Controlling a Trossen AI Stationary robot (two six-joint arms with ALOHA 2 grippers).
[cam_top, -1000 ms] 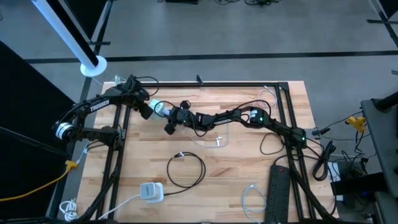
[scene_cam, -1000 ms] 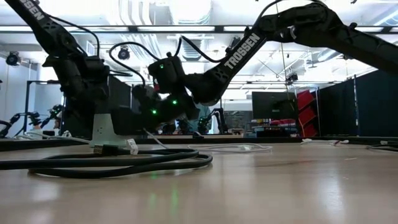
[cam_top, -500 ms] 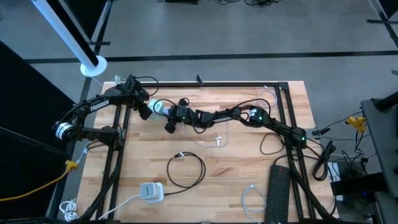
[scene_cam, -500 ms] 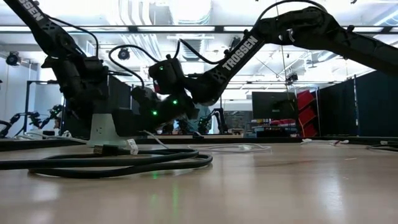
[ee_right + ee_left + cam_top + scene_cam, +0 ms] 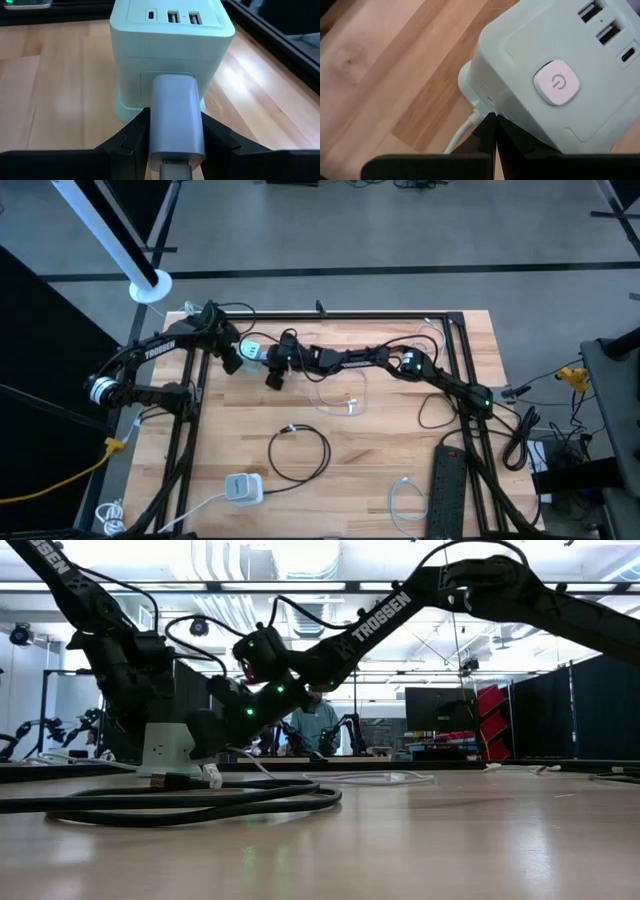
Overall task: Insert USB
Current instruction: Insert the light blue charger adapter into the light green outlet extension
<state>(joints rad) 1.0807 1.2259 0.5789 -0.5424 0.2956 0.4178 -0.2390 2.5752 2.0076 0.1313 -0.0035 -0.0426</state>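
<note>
Right gripper (image 5: 172, 145), clamped on the silver USB plug (image 5: 175, 112), holds it against the power cube (image 5: 172, 45) at the table's eleven o'clock, so it should lift toward the upper ports while the closed left gripper (image 5: 492, 137) braces the cube.

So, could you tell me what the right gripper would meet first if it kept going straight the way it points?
Most likely the white power cube. The right gripper holds a grey USB plug aimed at its blank side face, just below the ports on top.
</note>
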